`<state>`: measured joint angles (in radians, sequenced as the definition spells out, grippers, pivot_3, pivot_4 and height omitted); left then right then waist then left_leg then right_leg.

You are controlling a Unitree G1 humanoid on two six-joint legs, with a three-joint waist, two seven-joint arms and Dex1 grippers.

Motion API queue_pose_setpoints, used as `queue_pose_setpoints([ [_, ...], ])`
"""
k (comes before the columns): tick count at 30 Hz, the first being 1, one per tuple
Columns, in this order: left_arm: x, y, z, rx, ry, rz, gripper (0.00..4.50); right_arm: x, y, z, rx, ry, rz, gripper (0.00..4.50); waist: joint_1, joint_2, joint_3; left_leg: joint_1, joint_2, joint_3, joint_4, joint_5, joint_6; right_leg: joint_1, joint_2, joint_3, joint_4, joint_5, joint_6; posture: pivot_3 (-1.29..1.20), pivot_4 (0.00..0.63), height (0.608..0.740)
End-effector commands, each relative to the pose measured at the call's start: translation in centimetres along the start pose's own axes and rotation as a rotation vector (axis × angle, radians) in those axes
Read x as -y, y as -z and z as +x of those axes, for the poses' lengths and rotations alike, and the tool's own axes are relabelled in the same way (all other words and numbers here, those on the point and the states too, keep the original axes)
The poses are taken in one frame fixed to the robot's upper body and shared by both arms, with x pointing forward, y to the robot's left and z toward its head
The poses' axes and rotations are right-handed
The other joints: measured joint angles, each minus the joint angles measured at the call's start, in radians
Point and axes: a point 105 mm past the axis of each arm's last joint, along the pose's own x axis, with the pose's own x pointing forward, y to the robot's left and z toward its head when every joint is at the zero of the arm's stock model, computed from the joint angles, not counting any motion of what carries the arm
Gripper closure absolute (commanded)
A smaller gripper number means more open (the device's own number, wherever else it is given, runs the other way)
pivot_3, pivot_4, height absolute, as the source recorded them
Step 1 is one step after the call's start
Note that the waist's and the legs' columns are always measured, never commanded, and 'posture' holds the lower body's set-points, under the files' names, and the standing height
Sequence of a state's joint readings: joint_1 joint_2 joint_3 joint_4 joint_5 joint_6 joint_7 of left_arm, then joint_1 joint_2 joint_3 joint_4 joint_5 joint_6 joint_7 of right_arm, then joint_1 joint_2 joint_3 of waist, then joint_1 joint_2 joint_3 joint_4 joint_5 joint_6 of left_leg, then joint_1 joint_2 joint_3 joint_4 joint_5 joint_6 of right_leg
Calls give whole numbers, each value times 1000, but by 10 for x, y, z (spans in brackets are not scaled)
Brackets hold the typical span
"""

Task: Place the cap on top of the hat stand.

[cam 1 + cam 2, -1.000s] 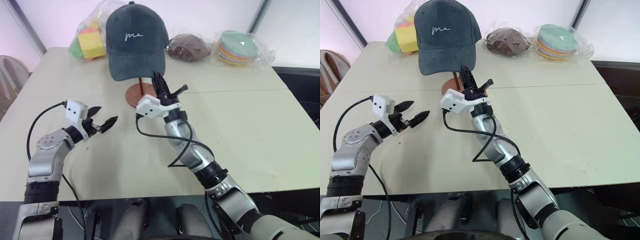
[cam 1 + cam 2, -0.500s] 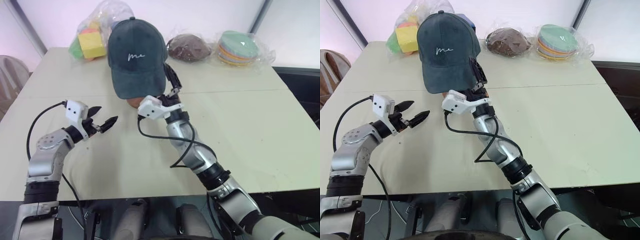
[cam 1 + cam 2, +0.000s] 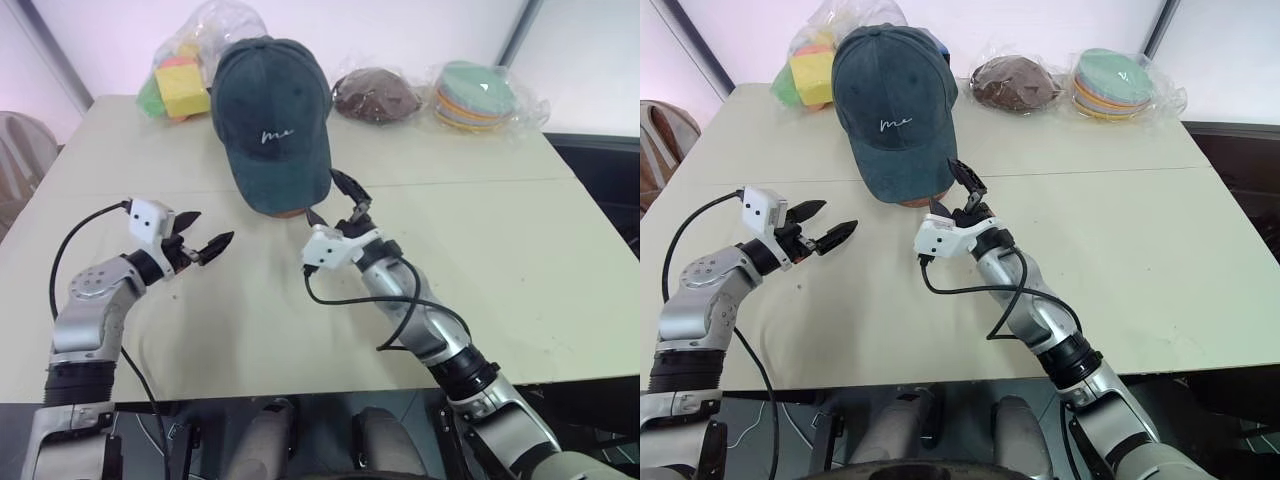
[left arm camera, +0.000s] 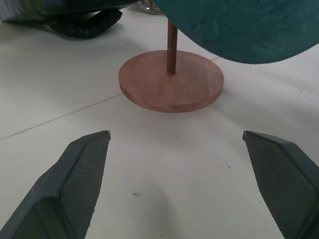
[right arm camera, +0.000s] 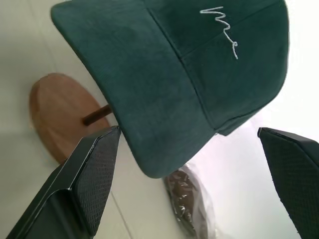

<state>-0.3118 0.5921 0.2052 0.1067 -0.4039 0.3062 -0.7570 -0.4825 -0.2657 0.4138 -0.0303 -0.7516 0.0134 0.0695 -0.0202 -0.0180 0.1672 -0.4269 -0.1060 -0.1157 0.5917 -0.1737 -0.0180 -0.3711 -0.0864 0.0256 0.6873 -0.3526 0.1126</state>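
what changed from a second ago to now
The right claw let go of the cap, opened and pulled back toward the robot. The cap now sits on the stand, brim tipped down. The left claw stayed open and still.

— What did the robot's arms look like?
— Both were silver-grey metal segments with black joint bands, and a loose black cable looped along each.
— And the ends?
— A white box sat at each wrist. The left gripper point(image 3: 206, 247) and right gripper point(image 3: 334, 199) each had two black fingers point(image 4: 79, 186) with cross-hatched pads.
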Motion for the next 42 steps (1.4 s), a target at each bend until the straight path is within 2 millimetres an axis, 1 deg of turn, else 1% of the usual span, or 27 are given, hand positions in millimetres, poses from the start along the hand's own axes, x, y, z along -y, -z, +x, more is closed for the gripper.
queue_pose_setpoints([
  [1, -8, -19, -4, 35, -13, 49, 0, 23, -5, 0, 42, 17, 21, 16, 1, 0, 0, 0, 0, 0, 0, 0, 0, 0, 0, 0, 0, 0, 0, 0, 150, 740],
  [3, -8, -22, -5, 34, -6, 64, 0, 28, -2, 0, 47, -12, 35, 16, 2, 0, 0, 0, 0, 0, 0, -1, 1, 0, 0, 0, 0, 0, 0, 0, 150, 740],
  [6, -9, -33, -8, 42, 10, 89, 0, 34, 4, -1, 37, -93, 87, 16, 2, 0, 0, 0, 0, 0, 0, -3, 5, 0, 0, 0, 0, 0, 0, 0, 150, 740],
  [9, -11, -46, -11, 52, 27, 114, 0, 48, 13, -1, 19, -140, 156, 16, 1, 0, 0, 0, 0, 0, 0, -3, 5, 1, 0, 0, -1, 0, 0, 0, 150, 740],
  [12, -13, -64, -15, 73, 45, 141, 0, 70, 24, 1, -11, -180, 259, 16, 1, 0, 0, 0, 0, 0, 0, -3, 5, 1, 0, 0, -1, 0, 0, 0, 150, 740],
  [16, -14, -102, -21, 128, 91, 190, 0, 114, 38, 2, -10, -240, 446, 16, 2, 0, 1, 0, 0, 0, 0, -4, 6, 1, -1, -1, -1, 0, 0, 0, 150, 740],
  [18, -14, -120, -24, 149, 110, 215, 0, 131, 38, 0, 13, -285, 561, 16, 3, 0, 1, -1, 0, -1, 0, -4, 6, 1, -1, -1, -2, 0, 0, 0, 150, 740],
  [21, -14, -137, -29, 163, 139, 250, 0, 147, 38, -6, 30, -329, 650, 16, 1, 0, 1, -1, 0, -1, 0, -4, 7, 2, -1, -1, -3, 0, 0, 0, 150, 740],
  [24, -14, -147, -32, 175, 163, 262, 0, 150, 36, -15, 50, -412, 734, 16, -1, 0, 1, -1, 0, -1, 0, -5, 8, 2, -1, -1, -4, 0, 0, 0, 150, 740],
  [27, -13, -149, -33, 164, 187, 278, 0, 145, 28, -28, 75, -525, 797, 16, -1, 1, 2, -1, 0, 0, 0, -5, 8, 1, -1, 0, -4, 0, 0, 0, 150, 740],
  [30, -12, -149, -37, 149, 208, 279, 0, 143, 21, -37, 99, -598, 844, 16, 0, 1, 2, -2, 0, 0, 0, -5, 8, 1, -1, 0, -4, 0, 0, 0, 150, 740],
  [38, -8, -146, -40, 130, 232, 274, 0, 150, 18, -38, 105, -599, 864, 16, 1, 1, 2, -3, 0, 0, 0, -5, 8, 0, -2, 0, -4, 0, 0, 0, 150, 740],
  [42, -5, -146, -40, 126, 247, 272, 0, 150, 17, -37, 105, -600, 850, 16, 1, 1, 2, -5, 0, 0, 0, -5, 8, -1, -2, 0, -4, 0, 0, 0, 150, 740],
])
